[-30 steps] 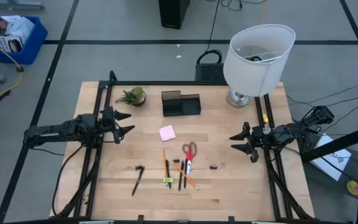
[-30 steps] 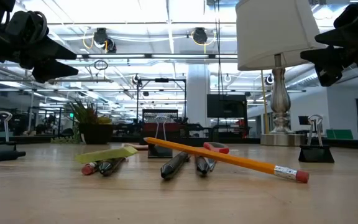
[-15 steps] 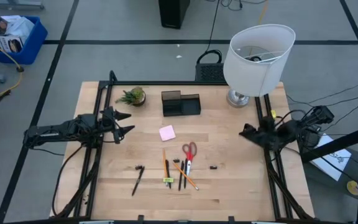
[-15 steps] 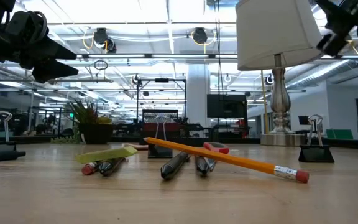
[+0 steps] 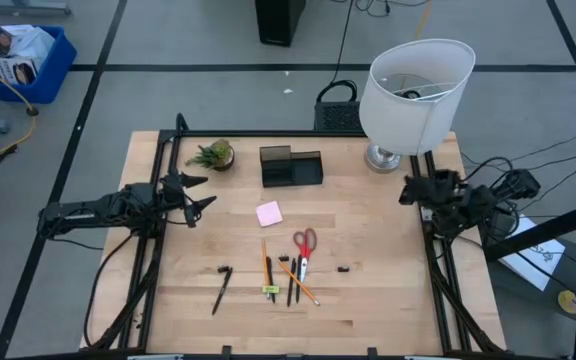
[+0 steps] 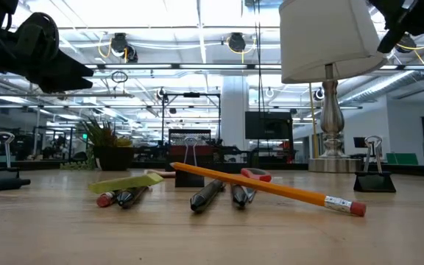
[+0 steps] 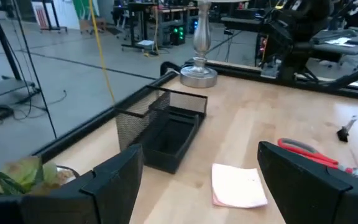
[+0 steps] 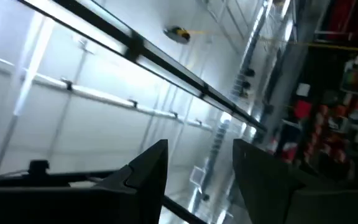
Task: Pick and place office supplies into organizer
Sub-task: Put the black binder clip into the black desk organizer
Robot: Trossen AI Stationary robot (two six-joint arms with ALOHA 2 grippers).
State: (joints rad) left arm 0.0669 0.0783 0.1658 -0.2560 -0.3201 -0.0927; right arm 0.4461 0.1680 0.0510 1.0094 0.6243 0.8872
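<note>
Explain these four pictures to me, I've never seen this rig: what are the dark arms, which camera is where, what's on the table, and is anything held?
Two dark robot arms work at a wooden table. The high view looks straight down, the low view looks level across the tabletop, and each wrist view looks past that arm's own fingers. The left gripper hangs open over the table's left side, facing the organizer and the pink sticky-note pad. The right gripper is open at the right edge beside the lamp, pointing up at the ceiling. Neither holds anything. The scissors, pencils and pens lie loose on the wood, and a small plant stands at the back.
</note>
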